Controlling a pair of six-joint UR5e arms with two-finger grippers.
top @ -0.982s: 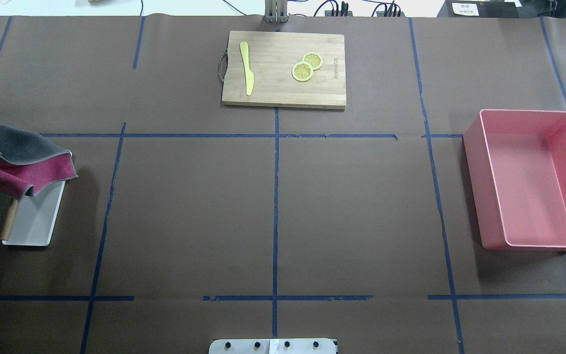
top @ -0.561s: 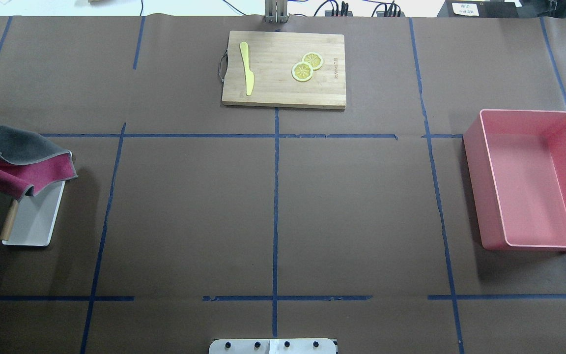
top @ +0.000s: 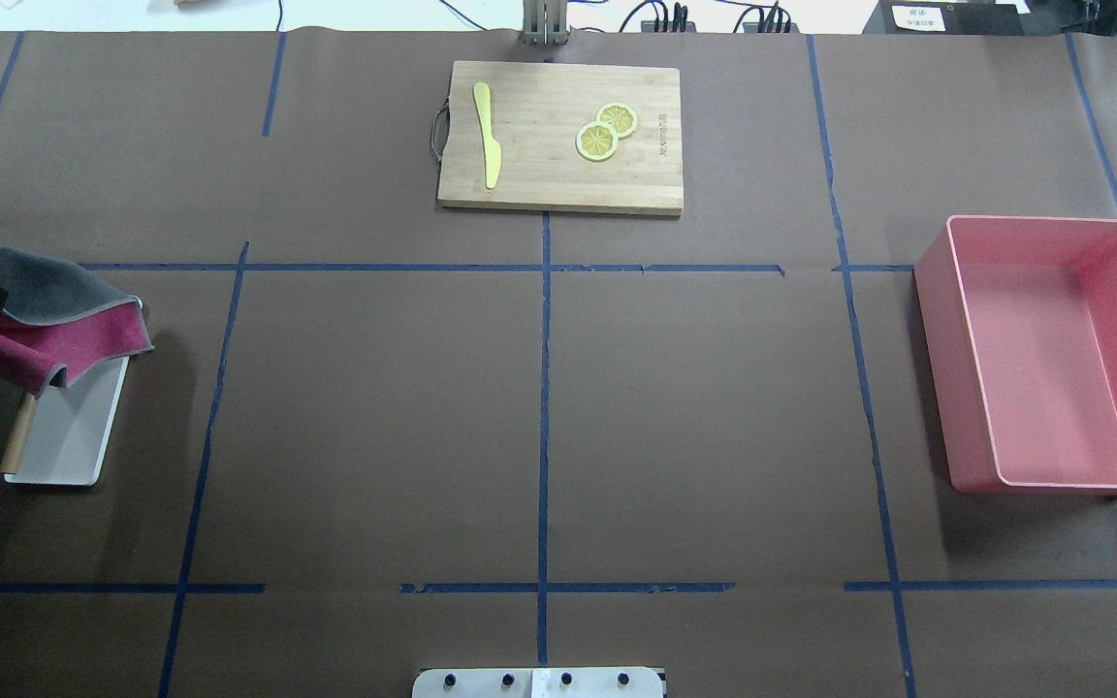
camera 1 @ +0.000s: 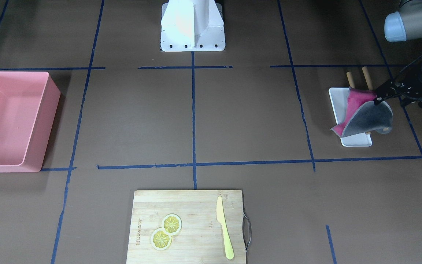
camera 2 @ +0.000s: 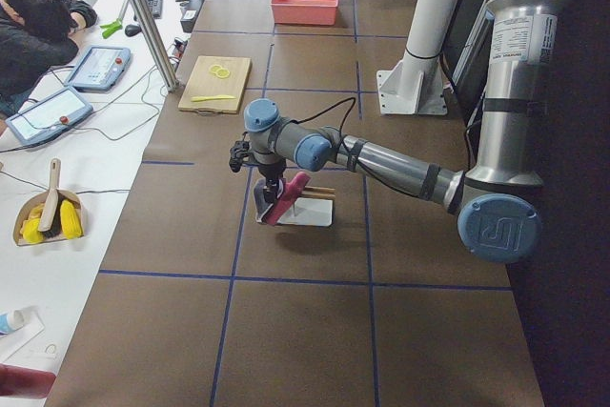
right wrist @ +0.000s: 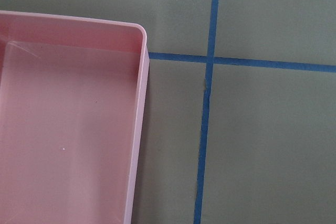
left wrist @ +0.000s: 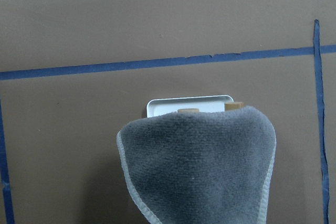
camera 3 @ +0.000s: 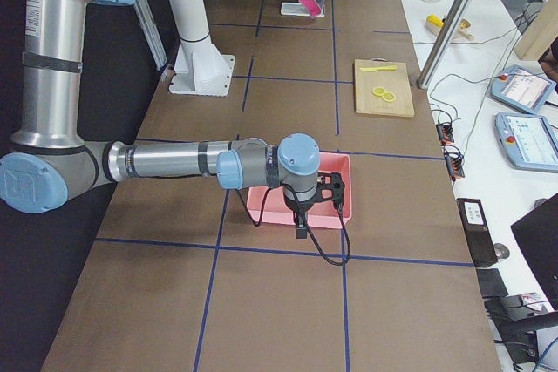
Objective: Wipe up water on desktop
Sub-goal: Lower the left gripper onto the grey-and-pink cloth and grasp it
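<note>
The left hand (camera 1: 378,98) sits at the upper edge of a cloth (camera 1: 368,119). Its fingers are spread, not pinching the fabric. The cloth is grey on one face and magenta on the other. It is draped over two wooden pegs (camera 1: 350,79) above a white tray (camera 1: 336,99) near the counter's left end. The counter (camera 1: 247,117) is a broad matte brown sheet that blue tape lines (camera 1: 193,117) split into rectangles. The right hand (camera 3: 300,226) hangs at the outer edge of a pink bin (top: 1043,221) at the opposite end, well apart from the cloth. Its opening cannot be judged. At the far middle lies a bamboo board (top: 539,184) with a yellow knife (top: 488,136) and two lemon slices (top: 605,131). The robot's white base (camera 1: 192,25) stands at the near middle edge. Beyond the counter runs a white desk with a metal post (camera 2: 143,16), tablets (camera 2: 100,66) and a seated person (camera 2: 38,30).
</note>
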